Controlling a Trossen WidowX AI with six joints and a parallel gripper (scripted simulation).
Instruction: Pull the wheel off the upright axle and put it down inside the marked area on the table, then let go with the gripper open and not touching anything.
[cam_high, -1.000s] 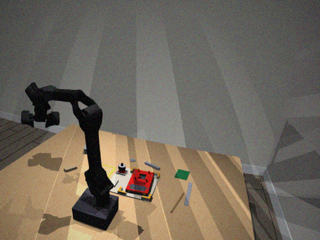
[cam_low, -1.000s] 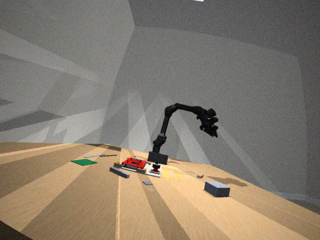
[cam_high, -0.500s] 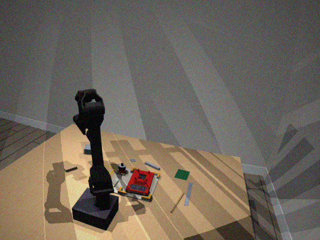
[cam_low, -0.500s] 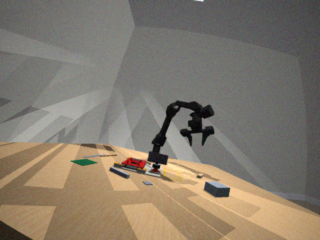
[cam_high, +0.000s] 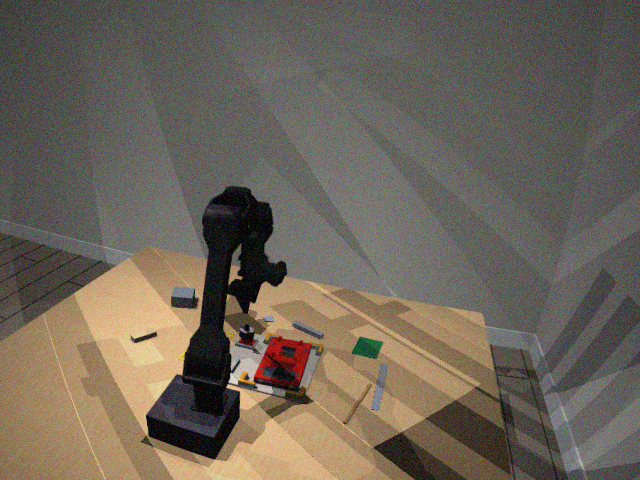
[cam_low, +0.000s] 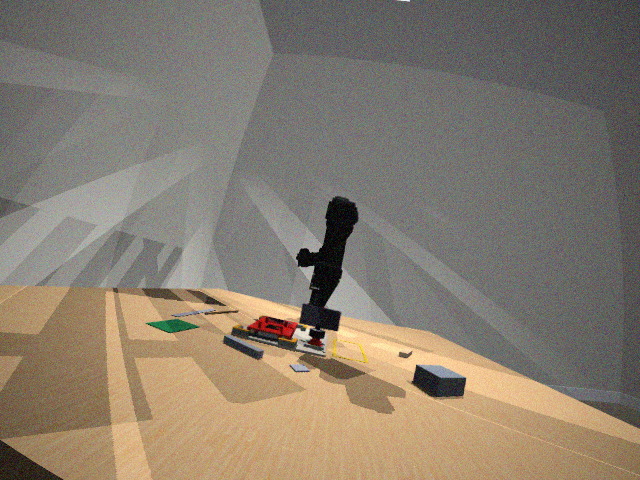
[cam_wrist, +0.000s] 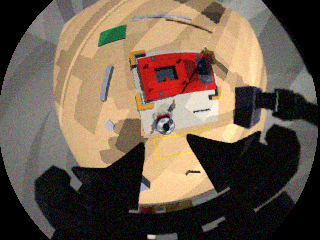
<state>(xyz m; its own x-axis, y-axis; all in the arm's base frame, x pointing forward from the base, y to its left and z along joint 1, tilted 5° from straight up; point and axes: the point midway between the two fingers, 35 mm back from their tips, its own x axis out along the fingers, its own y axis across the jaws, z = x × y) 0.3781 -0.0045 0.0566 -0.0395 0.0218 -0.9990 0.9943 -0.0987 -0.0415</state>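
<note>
The dark wheel sits on the upright axle over a red foot, at the corner of a grey plate. A red chassis lies on the same plate. The yellow outline of the marked area lies on the table right beside the wheel. My gripper points down, a short way above the wheel. It is open and empty, touching nothing.
A grey block, a small dark block, a grey bar, a small grey tile, a green tile, a grey strip and a wooden stick lie around the plate.
</note>
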